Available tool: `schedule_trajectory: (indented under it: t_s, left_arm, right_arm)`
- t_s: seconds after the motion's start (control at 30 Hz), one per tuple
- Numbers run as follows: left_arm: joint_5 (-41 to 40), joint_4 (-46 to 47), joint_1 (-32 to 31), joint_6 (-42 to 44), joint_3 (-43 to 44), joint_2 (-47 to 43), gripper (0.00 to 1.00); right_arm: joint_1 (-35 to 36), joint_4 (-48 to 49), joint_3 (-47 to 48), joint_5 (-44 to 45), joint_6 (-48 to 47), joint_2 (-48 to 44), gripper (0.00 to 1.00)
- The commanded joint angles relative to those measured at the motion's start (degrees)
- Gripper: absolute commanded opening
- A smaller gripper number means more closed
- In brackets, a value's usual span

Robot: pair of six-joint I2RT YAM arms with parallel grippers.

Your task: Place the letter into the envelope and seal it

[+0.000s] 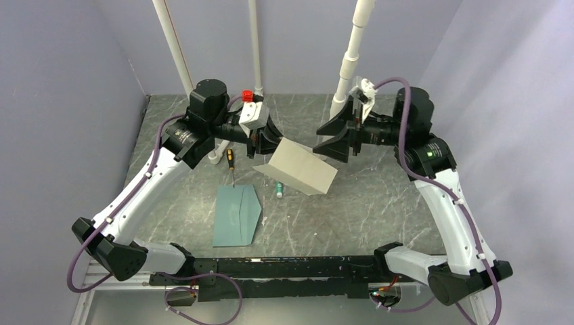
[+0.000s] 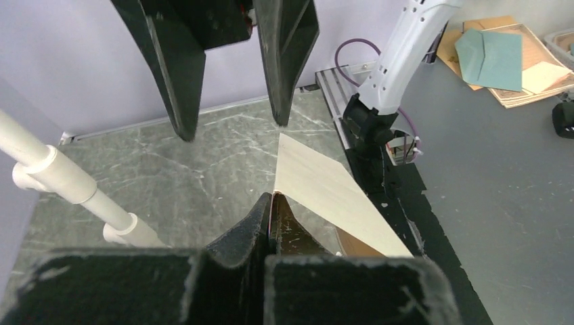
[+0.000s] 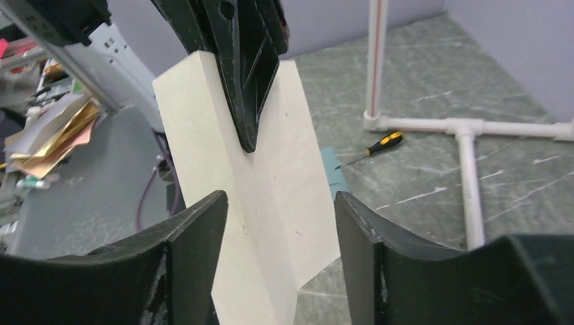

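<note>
left gripper (image 1: 260,143): clamped shut on one edge of the letter (image 1: 301,169), which is held folded and tilted above the table (image 1: 379,203) | right gripper (image 1: 332,141): jaws spread wide, faced at the letter's far edge, nothing gripped | envelope (image 1: 235,215): laid flat on the table, apart from the letter
</note>
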Motion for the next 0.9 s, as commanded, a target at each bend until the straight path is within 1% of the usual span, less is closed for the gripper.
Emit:
schedule_trajectory:
  t_s: [0.0,0.1,0.23,0.3,0.33,0.5,0.6,0.83,0.87]
  left_arm:
    - [4.4,0.6,0.0,0.4,1.3,-1.6,0.02]
    - [4.7,1.7,0.0,-0.5,0.9,-1.8,0.02]
    - [4.6,1.6,0.0,-0.6,0.7,-2.0,0.02]
    - [4.8,1.8,0.0,-0.7,0.8,-2.1,0.02]
    - [4.9,1.9,0.0,-0.8,0.9,-2.1,0.03]
    - [5.4,3.5,0.0,-1.7,0.9,-2.4,0.03]
    - [5.5,3.9,0.0,-1.6,0.9,-2.6,0.02]
    - [5.2,0.9,0.1,0.5,1.8,-2.5,0.02]
    - [5.1,0.3,0.0,1.0,2.0,-2.4,0.02]
  right_arm:
    - [2.2,-11.3,4.4,-2.5,-10.8,1.8,0.60]
    - [2.8,-13.2,3.6,-2.8,-11.8,2.1,0.59]
    - [3.4,-12.6,2.2,-2.6,-11.3,1.2,0.63]
    - [3.5,-12.6,2.0,-2.1,-11.1,1.0,0.63]
    - [3.6,-12.5,2.0,-2.0,-11.0,1.0,0.61]
    - [4.5,-15.0,3.0,-1.9,-11.8,2.4,0.43]
    - [4.8,-16.6,3.6,-1.4,-12.6,3.0,0.37]
    - [4.9,-17.4,5.1,-1.1,-12.5,3.8,0.18]
    - [4.9,-17.4,5.2,-0.9,-12.5,3.7,0.11]
